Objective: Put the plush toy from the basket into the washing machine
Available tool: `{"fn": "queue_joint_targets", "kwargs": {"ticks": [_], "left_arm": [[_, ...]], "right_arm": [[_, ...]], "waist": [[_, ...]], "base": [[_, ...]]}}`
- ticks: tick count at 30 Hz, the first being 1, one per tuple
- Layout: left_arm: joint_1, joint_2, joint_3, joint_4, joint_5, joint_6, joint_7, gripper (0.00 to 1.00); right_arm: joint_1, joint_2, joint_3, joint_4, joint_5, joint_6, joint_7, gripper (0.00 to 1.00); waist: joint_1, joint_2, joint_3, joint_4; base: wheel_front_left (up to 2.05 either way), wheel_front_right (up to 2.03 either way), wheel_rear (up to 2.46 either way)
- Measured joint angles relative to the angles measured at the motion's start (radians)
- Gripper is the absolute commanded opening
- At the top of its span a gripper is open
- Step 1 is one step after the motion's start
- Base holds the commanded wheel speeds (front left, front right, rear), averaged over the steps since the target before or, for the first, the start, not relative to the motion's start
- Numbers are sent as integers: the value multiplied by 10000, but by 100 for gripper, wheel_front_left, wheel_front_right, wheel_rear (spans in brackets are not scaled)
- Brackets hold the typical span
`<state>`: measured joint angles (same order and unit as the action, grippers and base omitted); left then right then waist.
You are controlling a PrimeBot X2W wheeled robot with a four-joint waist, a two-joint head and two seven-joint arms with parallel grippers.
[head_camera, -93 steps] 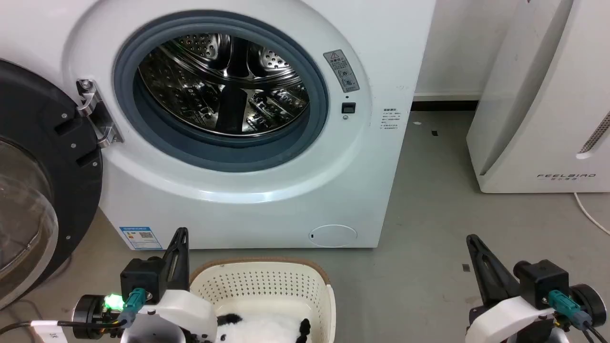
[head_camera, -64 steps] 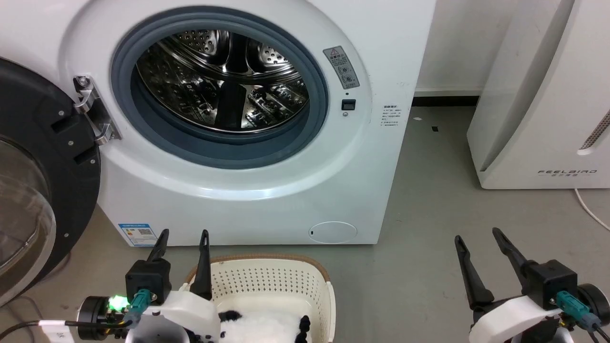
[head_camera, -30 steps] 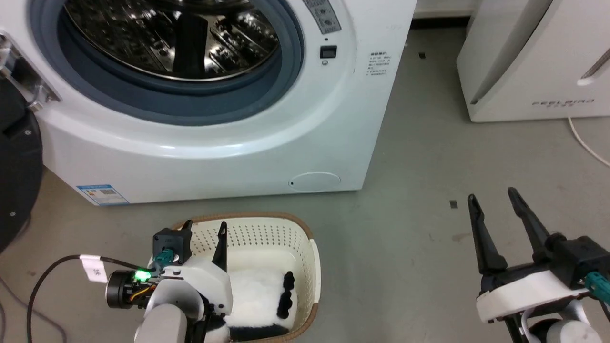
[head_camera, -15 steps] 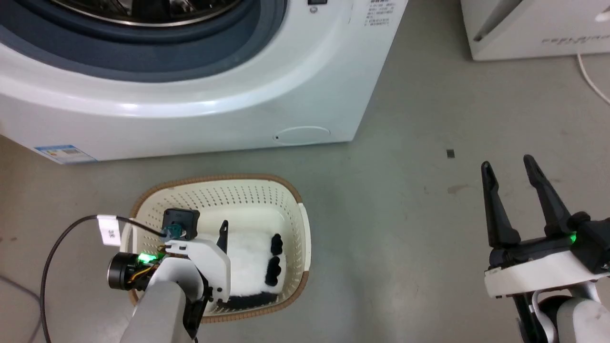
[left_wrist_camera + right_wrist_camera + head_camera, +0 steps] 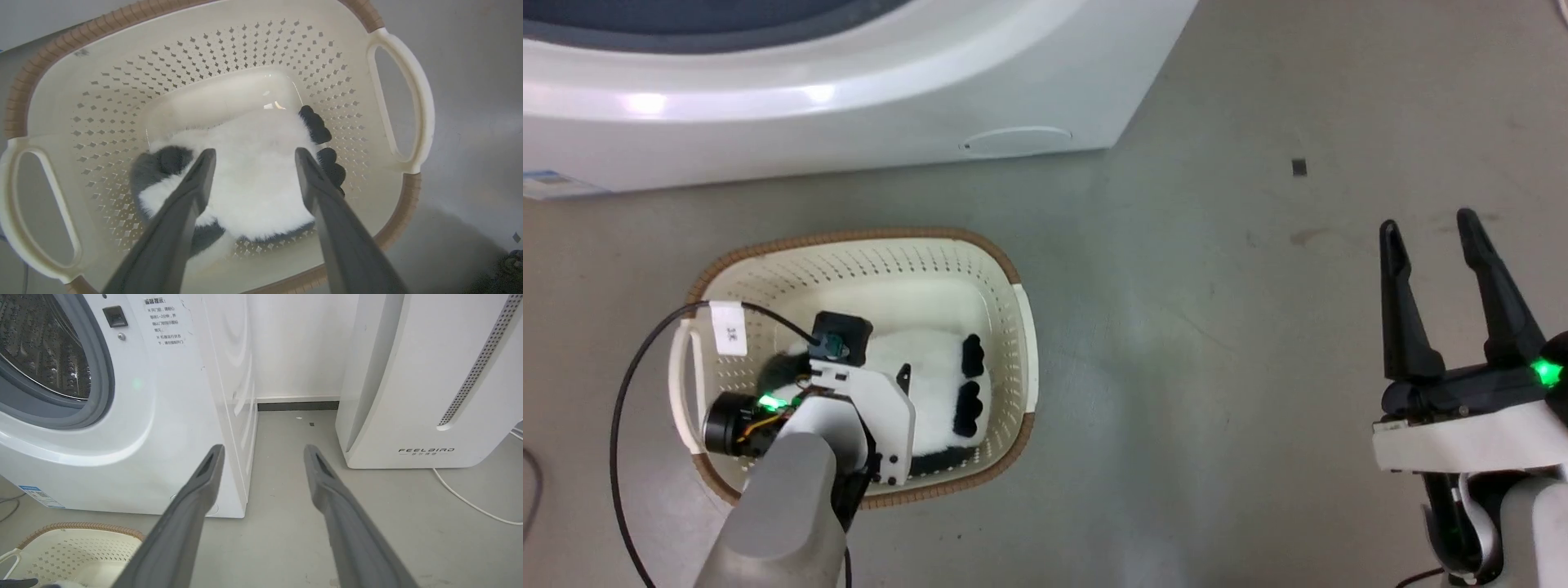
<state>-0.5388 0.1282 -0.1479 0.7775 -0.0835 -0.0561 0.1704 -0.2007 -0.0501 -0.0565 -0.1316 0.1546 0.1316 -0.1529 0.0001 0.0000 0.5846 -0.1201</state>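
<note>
Left gripper: fingers spread wide and pointing down into the basket, one on each side of the toy's white body. I have them that way so a straight drop brackets the bulk of it. Whether the tips touch the fur I cannot tell
Toy: lying flat on the basket's bottom, with black limbs beyond the right finger in the left wrist view and a dark patch by the left one. It is soft and will squash, so I judge the bite should go around the middle, not a limb
Basket: on the floor just in front of the washer with its open top up, which keeps the carry short. The rim is the one thing the toy has to clear
Right gripper: fingers apart and holding nothing, well off to the right over bare floor — parked there, I'd say, to keep out of the left arm's way
Washer: the grey-ringed port shows the drum with no door across it, so the way in looks open. The toy is not yet inside
Far side: a white FEELBIRD unit stands beyond the washer with a strip of floor between, and its cord trails on the ground — no part of this job
Step in hand: lower, close on the body, lift out
</note>
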Motion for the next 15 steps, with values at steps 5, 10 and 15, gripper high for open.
{"fn": "queue_joint_targets", "kwargs": {"ticks": [5,10,15], "left_arm": [[-471,113,-140,495,-92,2,242,100],[-914,186,-301,1009,-174,4,389,100],[-1410,305,-380,1515,-305,6,416,100]], "right_arm": [[-213,0,-38,-174,96,0,-90,100],[-391,0,-69,-353,249,0,-182,100],[-570,0,-159,-443,499,0,-303,100]], "waist": [[0,0,642,-105],[0,0,1227,-209],[0,0,1769,-311]], "base": [[0,0,0],[0,0,0],[0,0,0]]}}
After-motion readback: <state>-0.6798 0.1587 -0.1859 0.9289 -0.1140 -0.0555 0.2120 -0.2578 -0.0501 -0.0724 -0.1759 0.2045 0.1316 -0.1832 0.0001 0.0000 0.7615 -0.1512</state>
